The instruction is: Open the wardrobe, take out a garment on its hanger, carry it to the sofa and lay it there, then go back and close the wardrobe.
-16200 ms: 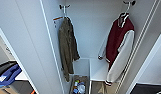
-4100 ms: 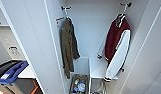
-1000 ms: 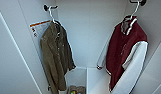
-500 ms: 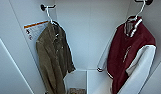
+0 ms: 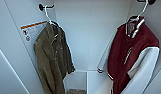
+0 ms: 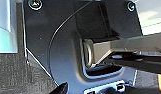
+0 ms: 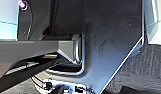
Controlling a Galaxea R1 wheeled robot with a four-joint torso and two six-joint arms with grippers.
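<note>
Checking tools first: both are open; no tool near clothes. Outward: wardrobe [image 5: 96, 37] stands open before us. Garment [image 5: 132, 52] hangs on right side, maroon body, white sleeves, on hanger [image 5: 142, 11] hooked over dark peg [image 5: 146, 1]. Olive jacket [image 5: 52, 60] hangs well apart on left. Step in hand, we judge: take-out. Next calls for raising one arm to hanger hook, lifting it clear of peg.
</note>
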